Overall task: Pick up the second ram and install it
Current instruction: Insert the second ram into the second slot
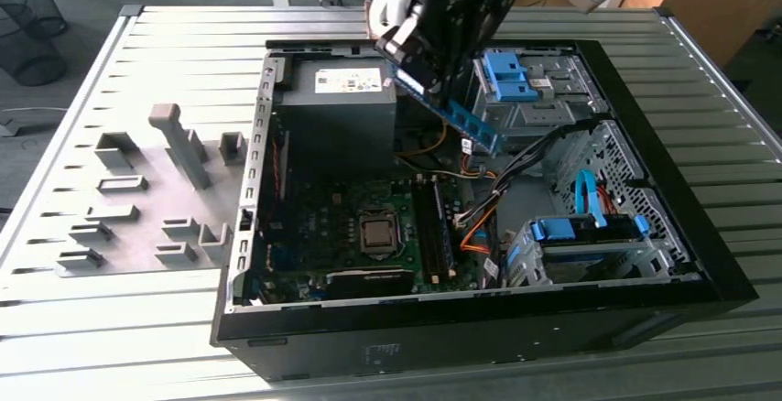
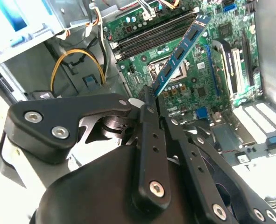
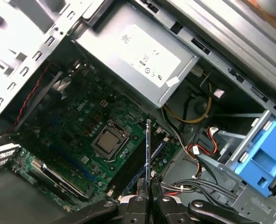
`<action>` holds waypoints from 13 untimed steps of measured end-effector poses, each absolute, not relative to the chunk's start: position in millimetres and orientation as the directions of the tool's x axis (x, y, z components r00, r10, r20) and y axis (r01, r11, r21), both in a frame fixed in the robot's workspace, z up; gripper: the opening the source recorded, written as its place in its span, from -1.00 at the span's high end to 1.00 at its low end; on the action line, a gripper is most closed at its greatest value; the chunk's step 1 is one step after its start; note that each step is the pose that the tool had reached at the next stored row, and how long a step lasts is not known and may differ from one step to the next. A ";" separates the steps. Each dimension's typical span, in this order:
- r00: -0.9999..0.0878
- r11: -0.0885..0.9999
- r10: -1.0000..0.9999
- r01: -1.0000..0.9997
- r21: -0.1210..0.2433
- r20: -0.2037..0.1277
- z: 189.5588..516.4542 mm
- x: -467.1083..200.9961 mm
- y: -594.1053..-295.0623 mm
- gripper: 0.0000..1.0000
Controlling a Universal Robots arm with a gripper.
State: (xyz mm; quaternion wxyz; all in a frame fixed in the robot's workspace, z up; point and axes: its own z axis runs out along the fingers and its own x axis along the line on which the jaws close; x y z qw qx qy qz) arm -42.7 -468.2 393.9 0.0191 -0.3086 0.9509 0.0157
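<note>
The second ram (image 1: 464, 119) hangs tilted in the air above the open computer case (image 1: 428, 346), clamped near its middle between the fingers of my tool (image 1: 413, 70). In the first wrist view I see the stick edge-on over the dark memory slots (image 3: 132, 165), clear of them. The power supply (image 1: 332, 122) just beside it carries a white printed label (image 1: 348, 81). Blue drive-bay clips (image 1: 507, 76) flank its other side. The case stands on the slatted table (image 1: 146, 328).

Black gripper (image 2: 149, 95) linkage (silver screws)
</note>
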 end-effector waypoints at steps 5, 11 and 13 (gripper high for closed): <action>-0.853 0.854 -0.519 -0.520 0.018 -0.046 393.5 -42.7 -468.2 0.73; -0.900 0.900 -0.434 -0.435 0.018 -0.046 392.7 -42.7 -468.2 0.73; -0.914 0.914 -0.404 -0.405 0.018 -0.046 392.4 -42.7 -468.2 0.73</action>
